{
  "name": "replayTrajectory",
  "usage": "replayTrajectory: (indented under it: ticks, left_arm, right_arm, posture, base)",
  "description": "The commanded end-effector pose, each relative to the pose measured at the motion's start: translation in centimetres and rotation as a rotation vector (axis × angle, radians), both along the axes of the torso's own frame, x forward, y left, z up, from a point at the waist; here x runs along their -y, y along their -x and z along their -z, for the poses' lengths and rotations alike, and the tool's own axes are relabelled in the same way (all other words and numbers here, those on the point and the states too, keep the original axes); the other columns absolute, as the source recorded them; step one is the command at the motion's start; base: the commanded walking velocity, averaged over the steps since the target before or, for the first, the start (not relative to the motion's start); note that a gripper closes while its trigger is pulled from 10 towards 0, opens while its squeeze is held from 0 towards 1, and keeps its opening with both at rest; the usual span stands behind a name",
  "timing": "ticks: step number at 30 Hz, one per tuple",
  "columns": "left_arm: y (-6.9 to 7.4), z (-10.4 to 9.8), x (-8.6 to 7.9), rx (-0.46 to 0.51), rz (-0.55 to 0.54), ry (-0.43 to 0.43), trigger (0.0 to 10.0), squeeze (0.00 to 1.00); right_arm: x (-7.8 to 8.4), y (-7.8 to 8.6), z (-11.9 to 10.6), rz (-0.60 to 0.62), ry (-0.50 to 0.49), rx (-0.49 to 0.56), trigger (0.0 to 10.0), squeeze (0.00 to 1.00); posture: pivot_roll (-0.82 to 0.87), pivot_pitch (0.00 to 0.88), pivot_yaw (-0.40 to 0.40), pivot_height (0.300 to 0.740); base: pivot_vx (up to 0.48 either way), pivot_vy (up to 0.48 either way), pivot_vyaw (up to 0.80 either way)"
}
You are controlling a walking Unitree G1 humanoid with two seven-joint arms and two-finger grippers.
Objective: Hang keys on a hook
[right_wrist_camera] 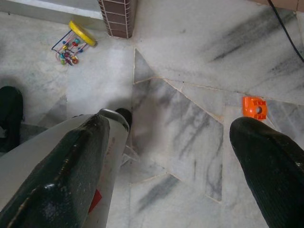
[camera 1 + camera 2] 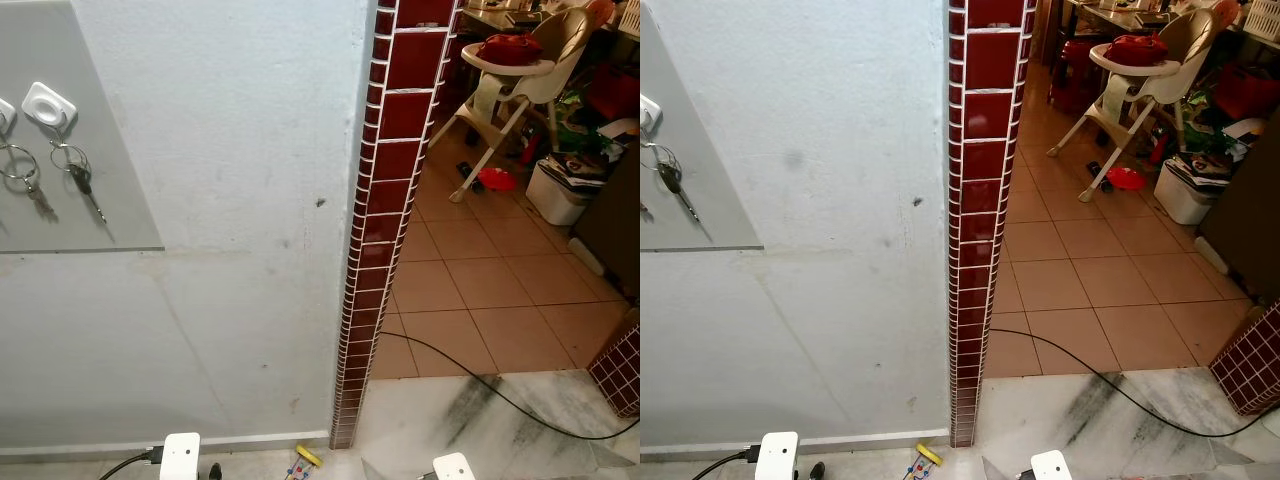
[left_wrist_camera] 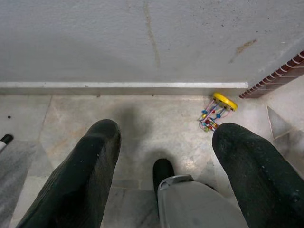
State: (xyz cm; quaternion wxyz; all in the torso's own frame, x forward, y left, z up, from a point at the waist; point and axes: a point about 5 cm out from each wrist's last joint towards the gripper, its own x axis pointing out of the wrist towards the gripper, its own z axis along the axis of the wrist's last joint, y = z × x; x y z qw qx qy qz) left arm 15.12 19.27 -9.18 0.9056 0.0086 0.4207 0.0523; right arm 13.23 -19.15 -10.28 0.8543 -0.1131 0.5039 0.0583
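Note:
High on the wall at the left, a grey panel (image 2: 120,200) carries a white hook (image 2: 48,103). From that hook hangs a key ring with dark keys (image 2: 80,180). A second ring of keys (image 2: 25,182) hangs beside it at the picture's edge. Both arms are held well above the floor. In the left wrist view my left gripper (image 3: 168,137) is open over the marble floor with nothing between its fingers (image 3: 90,166). My right gripper (image 1: 175,128) is also open and holds nothing.
A column of dark red tiles (image 2: 385,220) ends the wall. Beyond it are a terracotta floor, a high chair (image 2: 520,60), clutter and a black cable (image 2: 480,380). A small bead toy (image 3: 216,111) and an orange piece (image 1: 255,107) lie on the marble floor.

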Motion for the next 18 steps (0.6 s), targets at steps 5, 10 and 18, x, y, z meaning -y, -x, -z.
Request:
replayTrajectory:
  ticks: [5,10,18]
  left_arm:
    - [-0.5,-0.2,0.0,0.013,0.066,-0.007,10.0,0.0]
    - [-0.1,-0.1,-0.2,0.003,0.108,-0.025,10.0,0.0]
    - [0.1,-0.1,-0.6,-0.002,0.09,-0.028,10.0,0.0]
  right_arm:
    - [-0.5,1.0,0.4,-0.015,-0.003,-0.045,10.0,0.0]
    - [-0.7,0.6,0.3,-0.075,0.002,-0.04,10.0,0.0]
    - [-0.4,0.2,0.2,-0.09,0.012,-0.043,10.0,0.0]
  posture:
    - [-0.09,0.0,0.016,0.728]
    - [-0.08,0.0,0.013,0.728]
    - [-0.08,0.0,0.008,0.728]
  base:
    - [0.0,0.0,0.0]
    - [0.0,0.0,0.0]
    - [0.0,0.0,0.0]
